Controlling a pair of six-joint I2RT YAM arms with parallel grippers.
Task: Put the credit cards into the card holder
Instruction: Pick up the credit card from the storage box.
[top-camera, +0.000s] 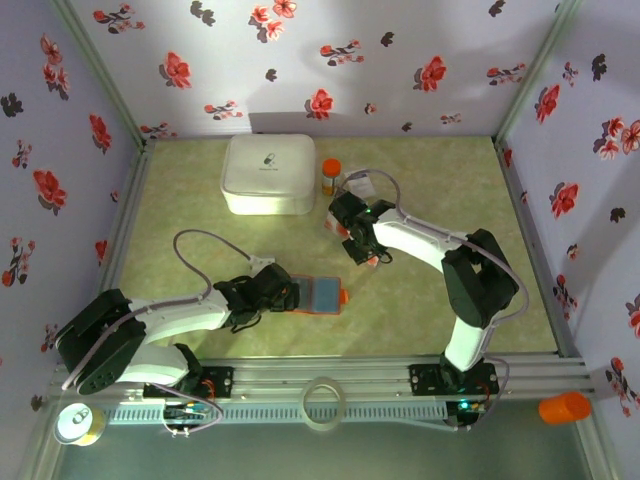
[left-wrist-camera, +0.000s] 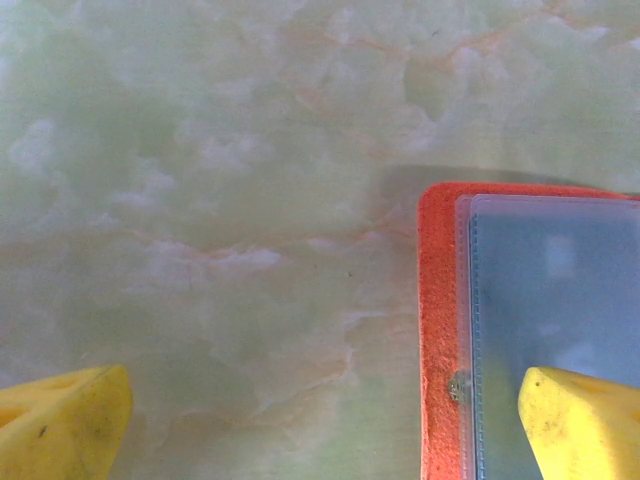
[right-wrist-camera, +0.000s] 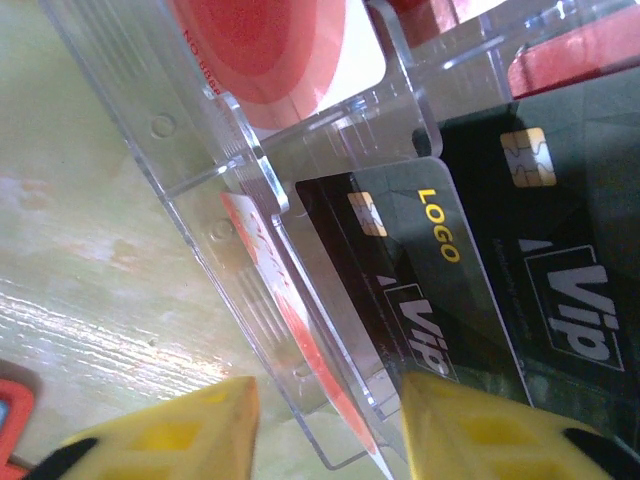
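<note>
1. Left arm (top-camera: 160, 320): it is lying low over the near left part of the table (top-camera: 450, 180) and reaching rightward toward the middle.
2. Left fingers (left-wrist-camera: 70, 420): they are standing wide apart and gripping nothing. In the left wrist view, one yellow finger is sitting over bare table. The other is sitting over the inner sleeve of the card holder (top-camera: 320, 295). Whether it is touching the sleeve cannot be told.
3. Card holder: it is lying open and flat at the near middle of the table, just right of the left fingers. Its light blue sleeve is facing up, and the orange-red cover is showing as a border around the sleeve.
4. White box (top-camera: 268, 175): it is sitting at the far side of the table, behind the card holder. A small orange-capped bottle (top-camera: 331, 177) is standing just beside its right edge.
5. Right fingers (right-wrist-camera: 480, 430): they are standing partly apart, straddling the lower edge of a clear plastic rack (right-wrist-camera: 200, 190). Whether either finger is touching a card cannot be told.
6. Credit cards (right-wrist-camera: 470, 270): they are standing in the clear rack, behind and to the right of the card holder. The dark cards are showing chips and the print "LOGO" and "Vip". A white card with red print (right-wrist-camera: 275, 290) is sitting in the adjoining slot.
</note>
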